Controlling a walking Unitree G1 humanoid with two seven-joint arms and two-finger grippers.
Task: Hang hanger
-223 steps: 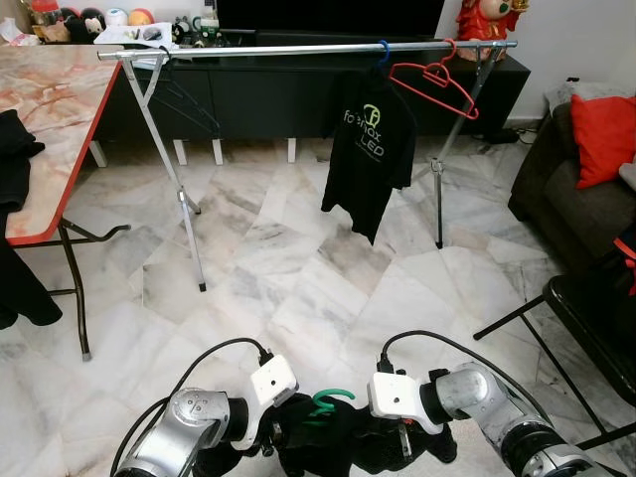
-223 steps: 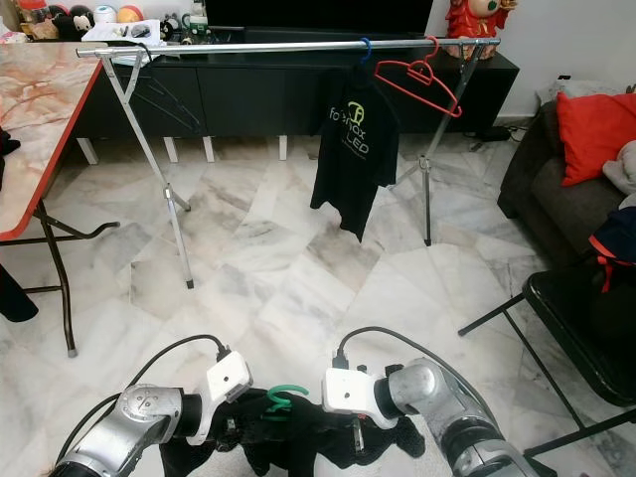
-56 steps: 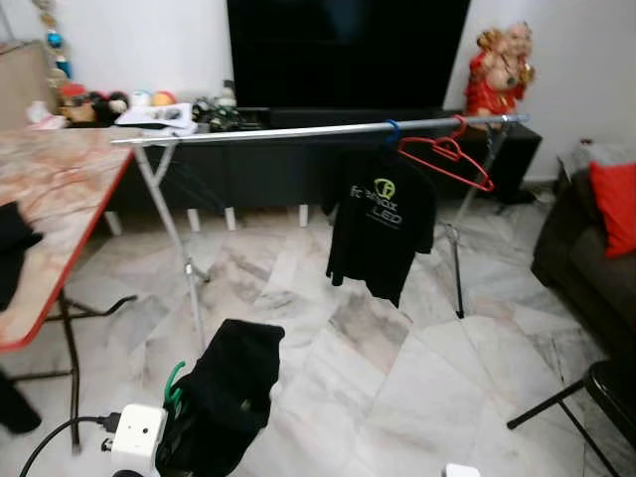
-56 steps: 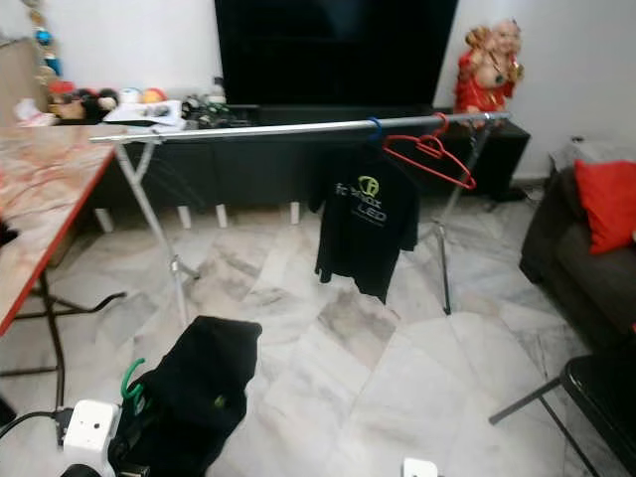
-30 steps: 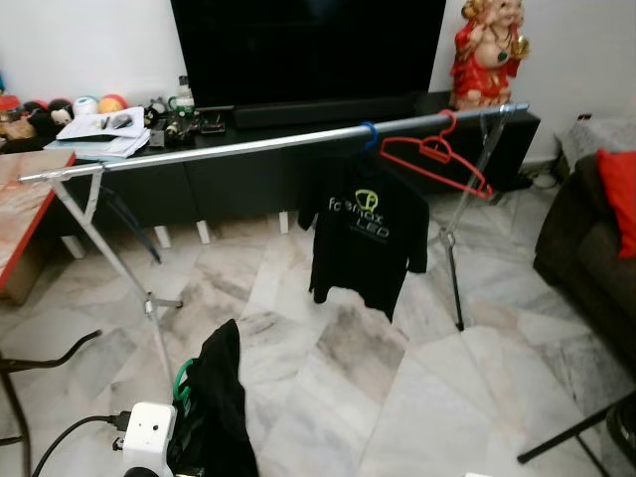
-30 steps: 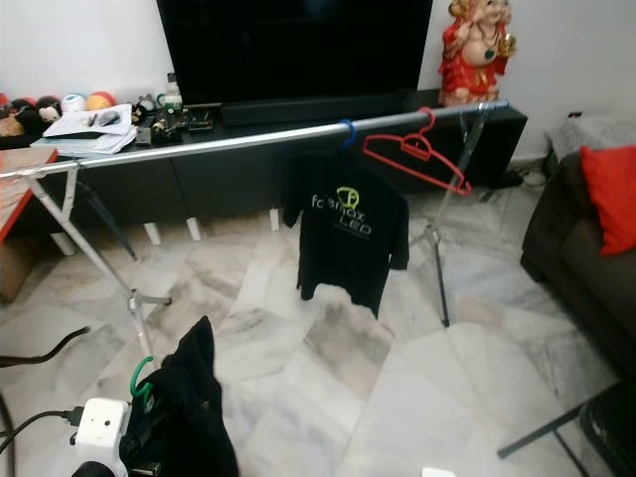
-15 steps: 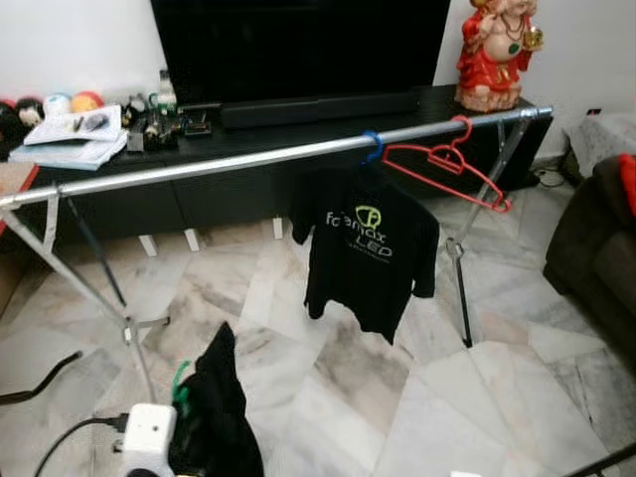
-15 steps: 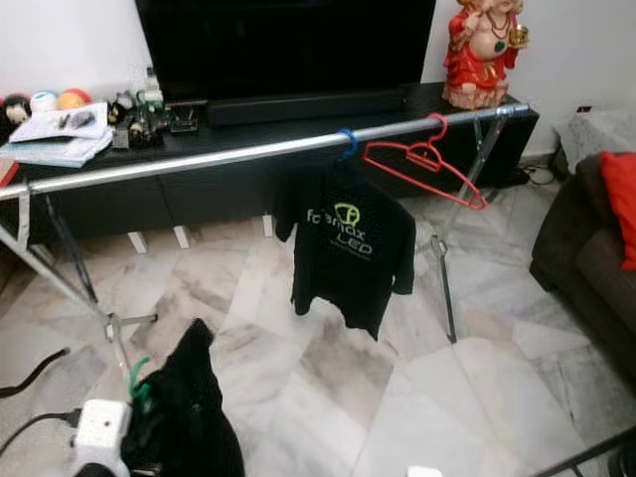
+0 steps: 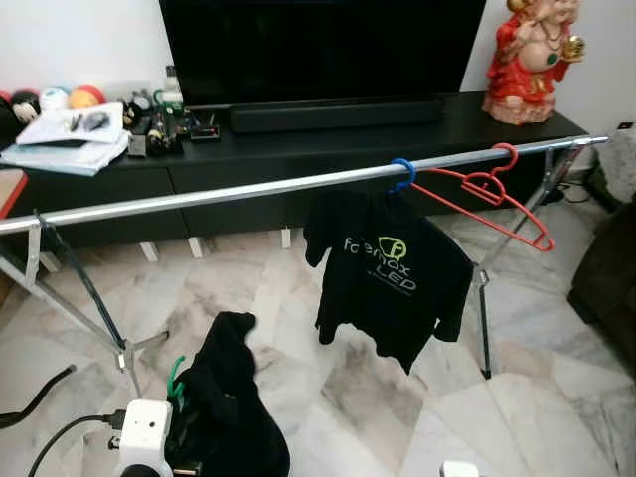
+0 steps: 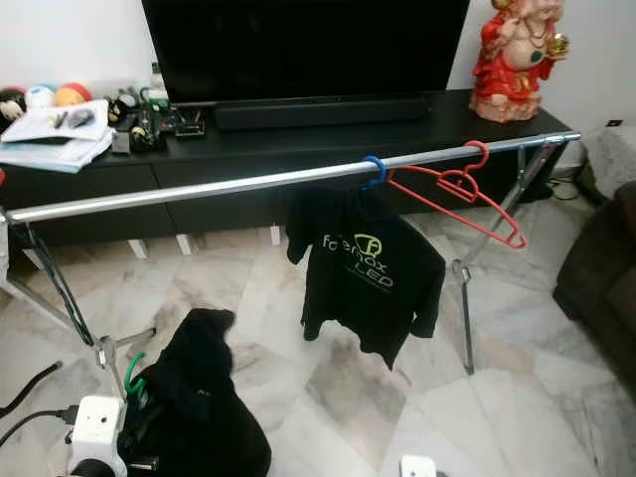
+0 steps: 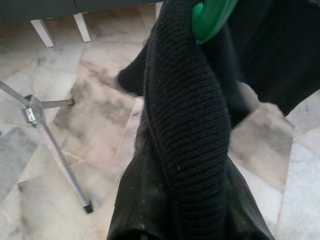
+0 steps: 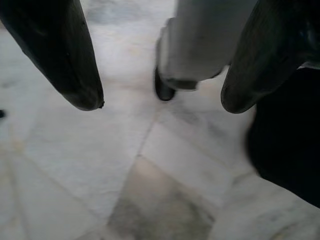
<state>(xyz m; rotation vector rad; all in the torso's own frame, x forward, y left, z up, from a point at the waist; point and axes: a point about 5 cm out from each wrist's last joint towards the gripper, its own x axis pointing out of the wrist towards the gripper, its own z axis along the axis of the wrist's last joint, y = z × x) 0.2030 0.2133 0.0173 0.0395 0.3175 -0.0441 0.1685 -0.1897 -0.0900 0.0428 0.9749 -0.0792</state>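
A green hanger carrying a black garment hangs at my left gripper, low on the left and just short of the rail. The garment is between the fingers, which show on both sides of it; in the left wrist view the green hanger pokes out above the knitted black cloth. A silver rail crosses the scene ahead. On it hang a black printed T-shirt on a blue hook and a bare red hanger. My right gripper is open over the marble floor.
The rack's folding legs stand at left and right. Behind the rail are a long black TV console with clutter at its left end and a red figurine. A dark sofa sits at the right edge.
Both grippers held the garment low at first; now the left alone holds it up by the green hanger. The camera has come closer to the rail, and the garment sits at about the same height.
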